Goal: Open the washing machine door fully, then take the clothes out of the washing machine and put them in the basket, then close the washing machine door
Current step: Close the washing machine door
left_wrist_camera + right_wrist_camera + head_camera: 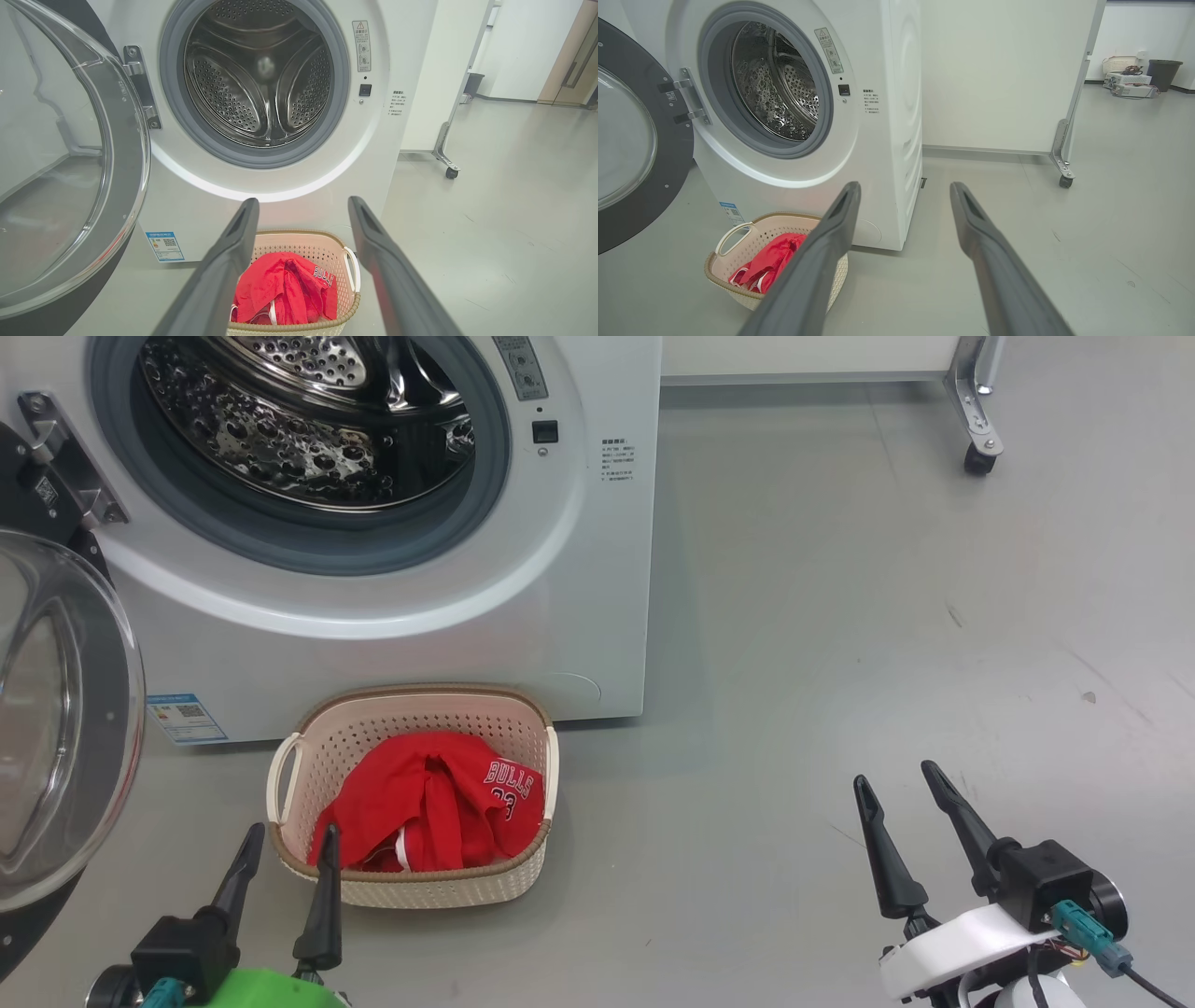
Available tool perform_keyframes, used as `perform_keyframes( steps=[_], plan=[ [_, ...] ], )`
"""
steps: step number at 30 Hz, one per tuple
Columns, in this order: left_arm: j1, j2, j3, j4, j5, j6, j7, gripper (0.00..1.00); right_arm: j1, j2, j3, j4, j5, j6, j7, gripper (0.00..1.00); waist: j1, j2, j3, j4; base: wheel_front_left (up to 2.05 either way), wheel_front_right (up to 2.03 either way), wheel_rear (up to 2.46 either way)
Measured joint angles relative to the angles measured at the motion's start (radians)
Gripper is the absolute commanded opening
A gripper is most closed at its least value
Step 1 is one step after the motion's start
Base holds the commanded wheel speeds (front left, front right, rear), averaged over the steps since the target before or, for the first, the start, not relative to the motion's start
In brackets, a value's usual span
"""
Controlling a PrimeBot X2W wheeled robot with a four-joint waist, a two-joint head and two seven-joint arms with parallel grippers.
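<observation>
The red clothes [420, 803] lie heaped in the basket [439, 891], which sits on the floor [840, 616] at the foot of the washer [579, 616], just below its round opening and dimpled steel drum [280, 429]. The door [56, 728] stands swung wide on its hinge at the washer's left. Both jaws are spread wide and empty: the left gripper [291, 835] at the basket's near rim, the right gripper [894, 777] above the floor well to the basket's right.

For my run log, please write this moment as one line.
round black-rimmed glass door: open | red basketball clothes: in cream perforated basket | left gripper: open | right gripper: open
</observation>
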Motion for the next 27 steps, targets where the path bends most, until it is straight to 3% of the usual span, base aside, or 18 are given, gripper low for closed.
perform_keyframes(
  steps=[13, 27],
  plan=[
    [0.0, 0.0, -0.013, 0.003, 0.0, 0.0, 0.0, 1.0, 0.0, 0.001, -0.005, 0.0, 0.0, 0.0, 0.0, 1.0, 0.0, 0.0, -0.006, 0.007, 0.0, 0.0, 0.0],
    [0.0, -0.001, -0.029, 0.004, 0.0, 0.001, 0.0, 1.0, 0.012, 0.001, -0.008, -0.007, 0.0, 0.0, 0.0, 1.0, 0.0, 0.0, -0.003, 0.084, 0.0, 0.0, 0.0]
  ],
)
